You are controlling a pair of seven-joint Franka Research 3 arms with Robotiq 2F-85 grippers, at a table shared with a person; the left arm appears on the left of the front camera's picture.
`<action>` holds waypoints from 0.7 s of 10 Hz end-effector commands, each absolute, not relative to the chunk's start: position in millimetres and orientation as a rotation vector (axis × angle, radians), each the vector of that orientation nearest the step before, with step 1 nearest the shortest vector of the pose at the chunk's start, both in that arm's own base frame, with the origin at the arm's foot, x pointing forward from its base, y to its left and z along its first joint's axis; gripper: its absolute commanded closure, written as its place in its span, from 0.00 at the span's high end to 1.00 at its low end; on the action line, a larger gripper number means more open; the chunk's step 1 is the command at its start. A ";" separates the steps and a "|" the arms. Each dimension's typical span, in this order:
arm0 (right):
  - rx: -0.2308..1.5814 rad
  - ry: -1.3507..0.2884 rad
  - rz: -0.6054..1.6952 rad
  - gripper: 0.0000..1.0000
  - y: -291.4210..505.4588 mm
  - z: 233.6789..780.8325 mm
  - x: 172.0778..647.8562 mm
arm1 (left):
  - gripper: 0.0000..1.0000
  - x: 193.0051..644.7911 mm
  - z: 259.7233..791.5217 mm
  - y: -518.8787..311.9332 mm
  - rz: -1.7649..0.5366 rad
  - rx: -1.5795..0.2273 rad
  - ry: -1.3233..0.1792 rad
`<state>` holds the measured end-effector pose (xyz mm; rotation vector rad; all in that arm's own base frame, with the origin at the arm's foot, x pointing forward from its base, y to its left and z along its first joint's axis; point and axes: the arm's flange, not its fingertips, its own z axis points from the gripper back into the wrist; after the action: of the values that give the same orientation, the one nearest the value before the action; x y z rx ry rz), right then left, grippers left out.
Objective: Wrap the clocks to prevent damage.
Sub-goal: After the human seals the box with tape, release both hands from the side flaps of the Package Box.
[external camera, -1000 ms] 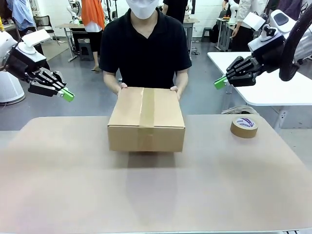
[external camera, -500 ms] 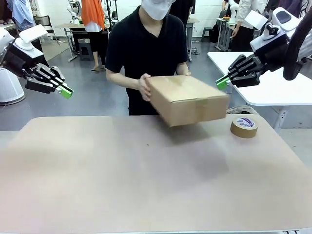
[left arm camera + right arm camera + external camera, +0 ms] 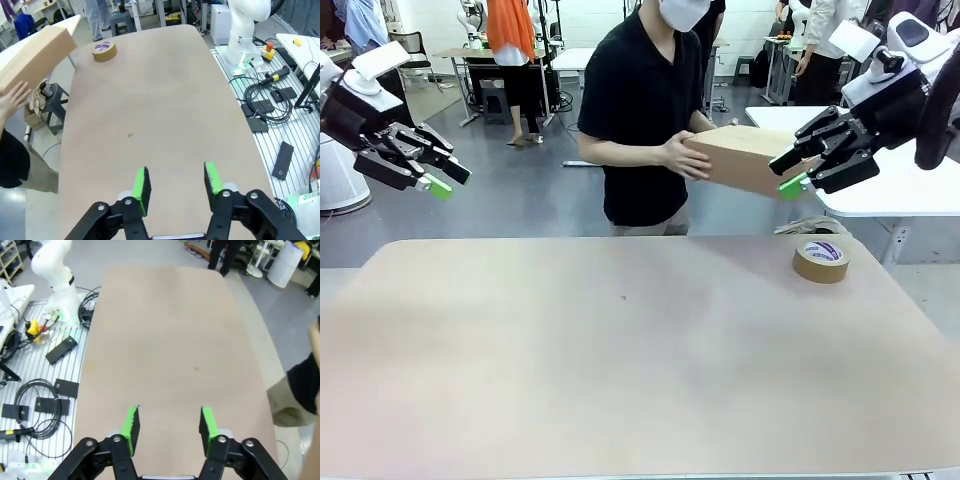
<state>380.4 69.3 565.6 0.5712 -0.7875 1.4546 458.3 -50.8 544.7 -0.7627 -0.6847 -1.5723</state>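
- Brown taped cardboard box (image 3: pixel 745 158), on the table a second ago, is now carried off right in the person's hand (image 3: pixel 682 156); brown tape roll (image 3: pixel 821 260) stays. No clocks visible.
- Left gripper (image 3: pixel 176 182) gapes wide, empty.
- Right gripper (image 3: pixel 168 424): parted, empty.

tape roll (image 3: pixel 821 260) print illegible, no readable text

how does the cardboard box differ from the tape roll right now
The cardboard box is held up off the table in the person's hand, tilted; the tape roll lies flat on the table near its far right corner. The box is a large closed rectangular block; the roll is a small ring with a printed label inside. Both are brown, and neither is touched by a gripper.
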 end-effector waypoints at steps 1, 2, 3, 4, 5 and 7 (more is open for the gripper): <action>0.604 -0.737 1.436 1.00 69.4 560.7 381.4 | 1.00 455.4 547.0 -51.4 -1.550 -0.741 -0.659; 0.608 -0.738 1.430 1.00 69.8 561.4 382.4 | 1.00 457.0 549.0 -50.7 -1.551 -0.741 -0.660; 0.616 -0.723 1.432 1.00 68.8 560.3 380.2 | 1.00 452.2 546.7 -50.4 -1.548 -0.739 -0.660; 0.614 -0.713 1.433 1.00 68.9 560.2 379.9 | 0.90 453.5 547.2 -49.8 -1.547 -0.736 -0.653; 0.612 -0.710 1.428 1.00 68.5 560.3 380.9 | 0.99 455.6 548.0 -49.2 -1.545 -0.734 -0.651; 0.616 -0.701 1.430 1.00 68.0 559.4 379.0 | 1.00 452.8 547.6 -48.7 -1.540 -0.729 -0.654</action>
<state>380.6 69.3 557.5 0.6107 -0.7385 1.4384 457.7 -49.0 545.4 -0.7604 -0.6786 -1.5593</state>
